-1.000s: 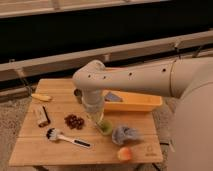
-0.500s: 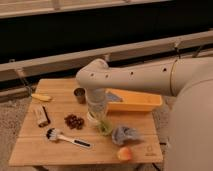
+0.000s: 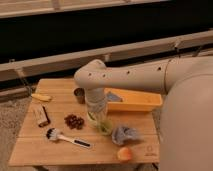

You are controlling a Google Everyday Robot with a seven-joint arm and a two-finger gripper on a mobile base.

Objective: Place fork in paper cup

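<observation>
One arm [image 3: 135, 77] dominated the scene, reaching from the right over one wooden surface [image 3: 35, 145] and turning straight down near its middle. One claw [image 3: 101, 125] hung at the arm's lower end, well above the boards beside a small green cup [image 3: 105, 129]; how far it was open, and whether it held anything, could not be told. One orange tray [image 3: 142, 101] lay behind the wrist. One grey crumpled cloth [image 3: 125, 134] sat to the right of the claw. One white-headed brush [image 3: 65, 137] lay at front left, one pale packet [image 3: 42, 116] beyond it, one cluster of dark berries [image 3: 74, 121] between them and the arm. One dark can [image 3: 79, 95] stood behind. One orange fruit [image 3: 124, 153] and one yellow piece [image 3: 41, 97] completed the count. No fork and no paper cup could be made out, possibly hidden by the wrist, so the task looked unfinished, progress uncertain.
</observation>
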